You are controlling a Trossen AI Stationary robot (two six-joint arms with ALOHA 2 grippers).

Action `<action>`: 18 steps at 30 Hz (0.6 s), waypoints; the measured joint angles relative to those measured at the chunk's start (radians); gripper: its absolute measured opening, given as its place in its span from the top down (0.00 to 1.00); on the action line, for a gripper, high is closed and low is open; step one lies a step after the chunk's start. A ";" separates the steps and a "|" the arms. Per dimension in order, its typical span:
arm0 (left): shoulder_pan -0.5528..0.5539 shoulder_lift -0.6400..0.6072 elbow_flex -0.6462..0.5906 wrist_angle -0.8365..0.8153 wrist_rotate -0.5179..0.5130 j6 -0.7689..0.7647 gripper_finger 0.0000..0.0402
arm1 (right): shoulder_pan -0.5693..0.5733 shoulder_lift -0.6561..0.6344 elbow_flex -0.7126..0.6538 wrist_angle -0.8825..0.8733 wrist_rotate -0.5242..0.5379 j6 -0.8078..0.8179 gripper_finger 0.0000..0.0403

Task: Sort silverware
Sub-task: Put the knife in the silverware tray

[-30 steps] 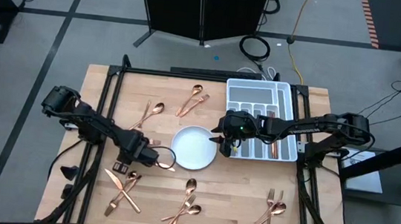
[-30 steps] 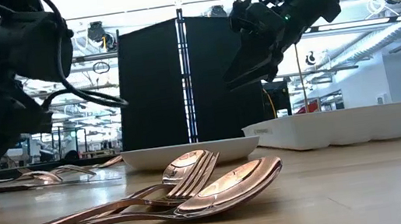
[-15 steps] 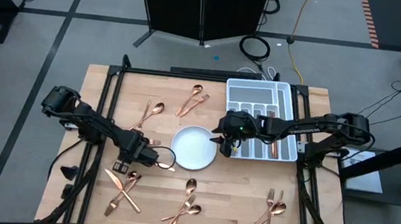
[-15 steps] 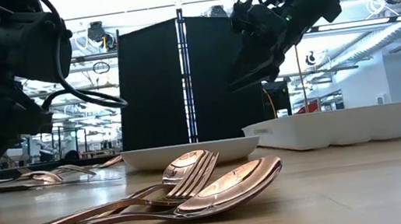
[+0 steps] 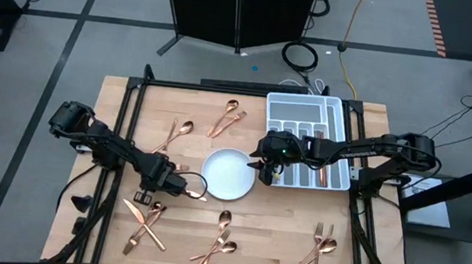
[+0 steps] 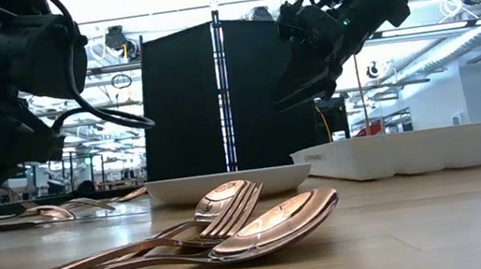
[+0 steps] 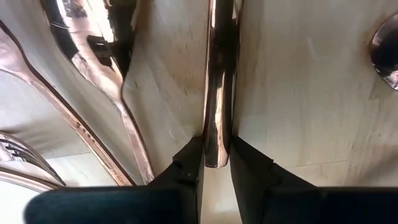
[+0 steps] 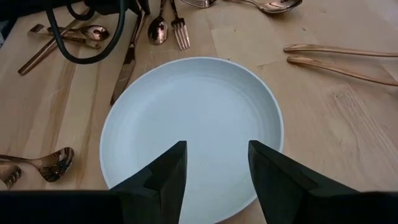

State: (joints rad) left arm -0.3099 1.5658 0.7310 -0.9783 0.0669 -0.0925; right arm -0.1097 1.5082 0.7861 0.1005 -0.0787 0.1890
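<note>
Mostly the silverware (image 5: 223,238) remains unsorted, lying in copper-coloured clusters across the table (image 5: 277,242) around the white plate (image 5: 229,173), while the white divided tray (image 5: 308,113) holds only a few pieces in a right-hand compartment. At the left cluster, the left end effector (image 7: 217,163) is down at the table with its fingers narrowed onto one slim handle (image 7: 219,81), not yet lifted. Over the plate's tray-side edge, the right end effector (image 8: 214,163) hangs partly open and empty, so nearly all sorting remains.
</note>
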 joint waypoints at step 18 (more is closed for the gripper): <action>0.000 -0.184 0.018 0.016 0.020 -0.018 1.00 | 0.000 0.000 0.000 0.002 0.000 0.017 0.60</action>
State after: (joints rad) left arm -0.3099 1.3819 0.7490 -0.9622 0.0870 -0.1106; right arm -0.1095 1.5082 0.7864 0.1030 -0.0788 0.2058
